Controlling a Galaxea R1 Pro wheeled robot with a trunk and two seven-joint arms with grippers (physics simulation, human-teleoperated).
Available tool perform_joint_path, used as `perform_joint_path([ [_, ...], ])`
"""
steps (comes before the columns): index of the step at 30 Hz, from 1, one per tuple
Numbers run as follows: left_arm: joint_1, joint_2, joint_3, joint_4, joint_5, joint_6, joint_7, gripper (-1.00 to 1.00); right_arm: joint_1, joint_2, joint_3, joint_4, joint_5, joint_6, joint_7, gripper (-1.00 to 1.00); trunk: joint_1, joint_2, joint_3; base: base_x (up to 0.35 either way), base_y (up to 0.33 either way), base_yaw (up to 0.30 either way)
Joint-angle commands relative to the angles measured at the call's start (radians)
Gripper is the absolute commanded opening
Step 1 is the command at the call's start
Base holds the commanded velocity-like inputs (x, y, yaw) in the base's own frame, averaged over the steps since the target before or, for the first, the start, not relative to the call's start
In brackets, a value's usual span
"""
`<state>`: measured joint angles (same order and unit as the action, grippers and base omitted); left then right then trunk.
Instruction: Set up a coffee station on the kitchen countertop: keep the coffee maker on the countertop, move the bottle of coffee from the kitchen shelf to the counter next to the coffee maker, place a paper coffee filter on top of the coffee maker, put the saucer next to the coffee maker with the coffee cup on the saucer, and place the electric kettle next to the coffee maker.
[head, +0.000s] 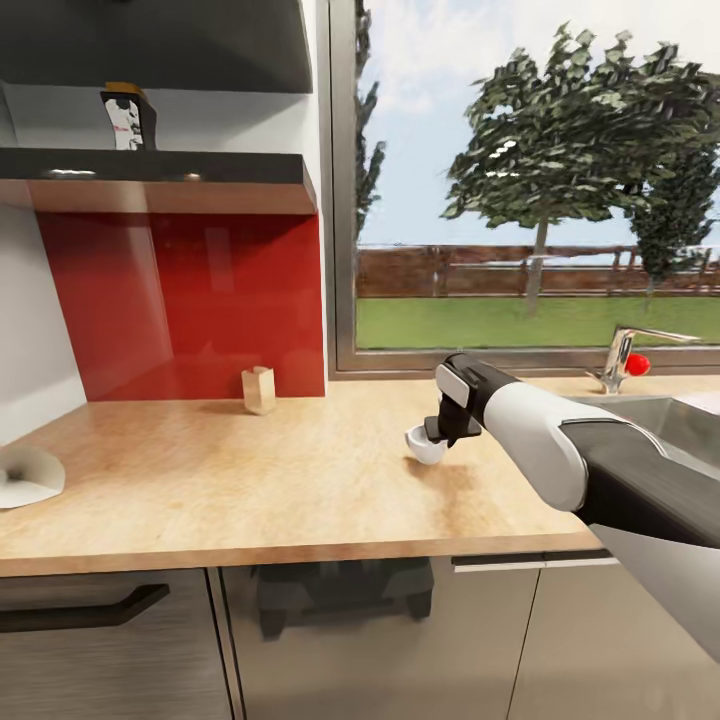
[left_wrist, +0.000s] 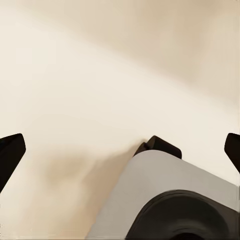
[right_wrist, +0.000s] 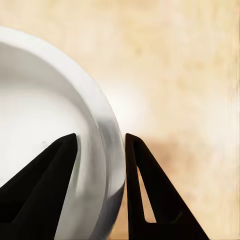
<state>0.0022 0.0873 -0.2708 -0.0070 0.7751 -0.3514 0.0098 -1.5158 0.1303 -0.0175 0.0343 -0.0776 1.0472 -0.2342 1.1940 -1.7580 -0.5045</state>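
Head view: right gripper (head: 437, 447) reaches out over the long light beige wood-look countertop (head: 250, 480), fingers pointing down at the small white rounded coffee cup (head: 424, 447). Cup sits at or just above the worktop; contact with the surface cannot be told. Right wrist view: 2 black fingers straddle the cup's wall, 1 finger (right_wrist: 45, 180) inside the bowl, the other against the outer side, so the gripper is closed on the rim.

Other task items: small dark bottle of coffee (head: 128, 118) with yellow-gold cap and white label stands on the thin dark kitchen shelf (head: 160, 165), upper left. A white folded piece at the left edge of the countertop is probably the paper coffee filter (head: 28, 476); partly cropped, not certain. A small pale wooden block (head: 258, 389) stands against the red backsplash (head: 190, 300).

Left gripper (left_wrist: 120, 150): black fingertips sit at opposite edges of the left wrist view, spread wide, holding nothing, over a pale surface.

Risks, my judgement:
1. A rim pinch grips 1 thin curved wall; the cup could rotate or slip out during a fast swing.
2. Carrying low may drag the cup on the worktop and loosen the grip.
3. No saucer visible here, so placement needs a search while loaded.
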Motion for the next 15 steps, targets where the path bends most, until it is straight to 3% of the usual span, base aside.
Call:
perform_joint_path([
  [1, 0.0, 0.0, -0.008, -0.001, 0.007, -0.002, 0.001, 1.0, -0.001, 0.0, -0.002, 0.002, -0.009, 0.0, -0.01, -1.0, -0.004, 0.007, 0.002, 0.0, 0.0, 0.0],
  [15, -0.001, -0.001, -0.006, -0.001, 0.007, 0.019, 0.002, 1.0, -0.001, -0.014, -0.001, -0.001, -0.008, 0.0, 0.013, -1.0, -0.058, 0.105, 0.046, 0.0, 0.0, 0.0],
])
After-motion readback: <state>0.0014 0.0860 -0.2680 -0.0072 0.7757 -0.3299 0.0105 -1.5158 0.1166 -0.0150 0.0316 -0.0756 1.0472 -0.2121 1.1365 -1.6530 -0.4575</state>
